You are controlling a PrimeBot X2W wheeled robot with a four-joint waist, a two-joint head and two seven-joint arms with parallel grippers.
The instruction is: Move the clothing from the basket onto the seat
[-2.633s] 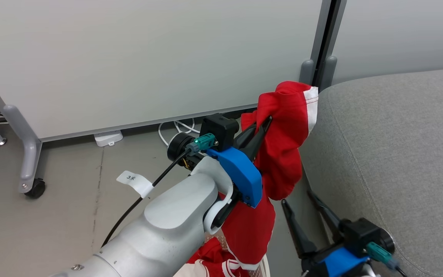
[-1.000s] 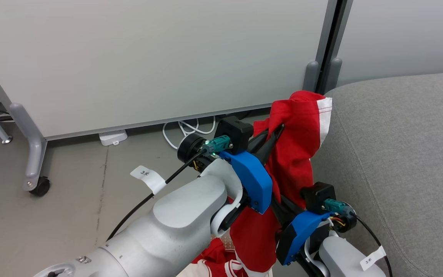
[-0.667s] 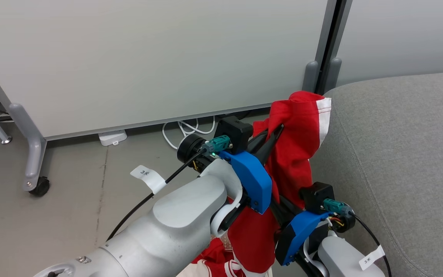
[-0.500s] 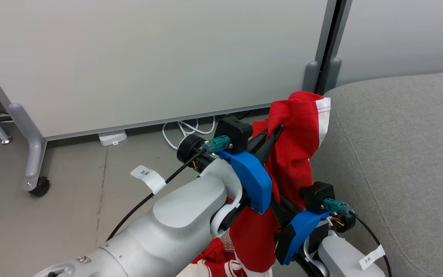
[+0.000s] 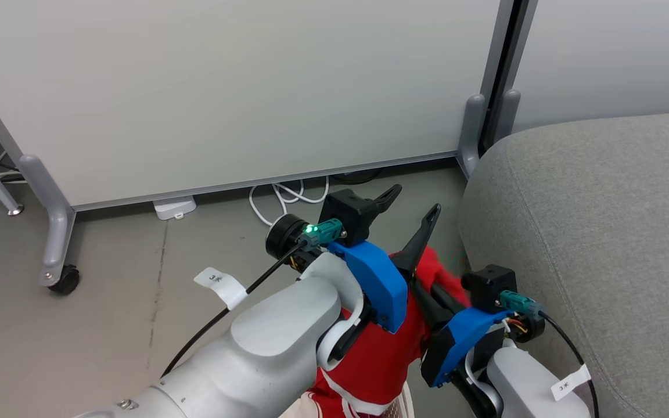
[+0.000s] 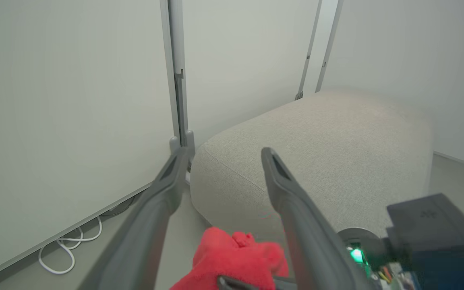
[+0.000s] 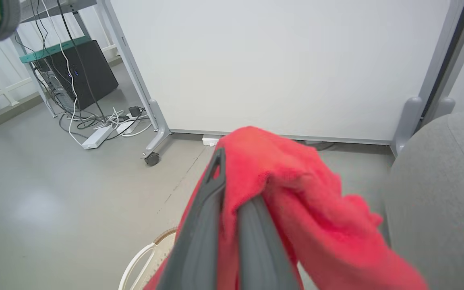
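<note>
Grey floor, white partition panels (image 5: 224,87) across upper frame; loose cables (image 5: 279,200) at panel base. Left gripper (image 5: 413,200), centre frame: fingers spread wide, nothing between. Right gripper (image 7: 232,201): fingers pressed together on red clothing (image 7: 296,189), bunched lower centre, near basket (image 7: 133,264) rim at bottom edge. Judged mid-transfer: garment lifted, not yet on seat (image 5: 590,232) at right of frame. Next: carry rightward over rounded seat edge, then open. Pale left forearm (image 5: 276,342) crossing close alongside; snag risk for trailing cloth.
</note>
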